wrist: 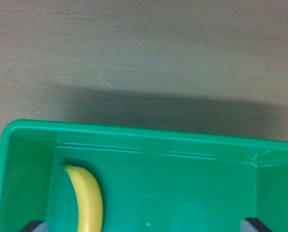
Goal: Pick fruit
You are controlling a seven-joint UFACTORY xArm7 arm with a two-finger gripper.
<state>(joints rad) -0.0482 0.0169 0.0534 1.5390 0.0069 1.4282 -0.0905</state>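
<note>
setting: unclear | shows: wooden tabletop (pixel 144 48), green plastic bin (pixel 33 126)

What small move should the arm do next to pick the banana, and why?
Probably shift toward the wrist view's left. The banana lies in the left part of the green bin, close to the left dark jaw tip at the bottom edge, not centred between the two tips, so closing now would likely miss it.

No text, label, brand, number or sign can be read anywhere in the wrist view. The green bin (pixel 33 145) shows only plain moulded plastic, the banana (pixel 88 200) carries no sticker that can be made out, and the wooden tabletop (pixel 144 48) bears only grain.
</note>
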